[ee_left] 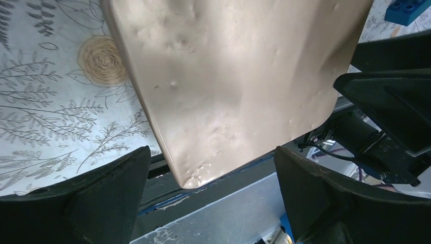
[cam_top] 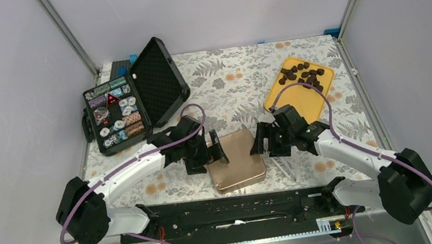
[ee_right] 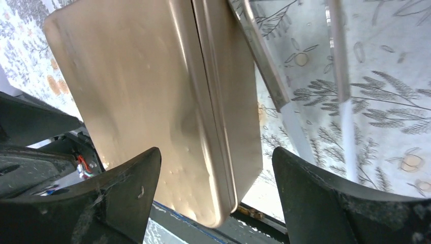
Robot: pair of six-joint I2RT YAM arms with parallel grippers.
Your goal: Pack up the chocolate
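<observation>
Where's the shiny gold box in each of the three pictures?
Top external: the gold box lies in the lower middle, near the table's front edge.
Left wrist: the gold box fills the upper middle, one rounded corner pointing down.
Right wrist: the gold box covers the left and middle, a seam running down it.
Shared landmark: the flowery tablecloth under the box shows in all three views.

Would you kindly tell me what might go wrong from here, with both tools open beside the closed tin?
1. The tin sits with its near corner at the edge of the cloth; a nudge from the left tool or right tool might shove it off.
2. Metal tongs lie just right of the tin, where the right tool could snag them.
3. The lid is on; lifting it may drag the whole tin.
</observation>
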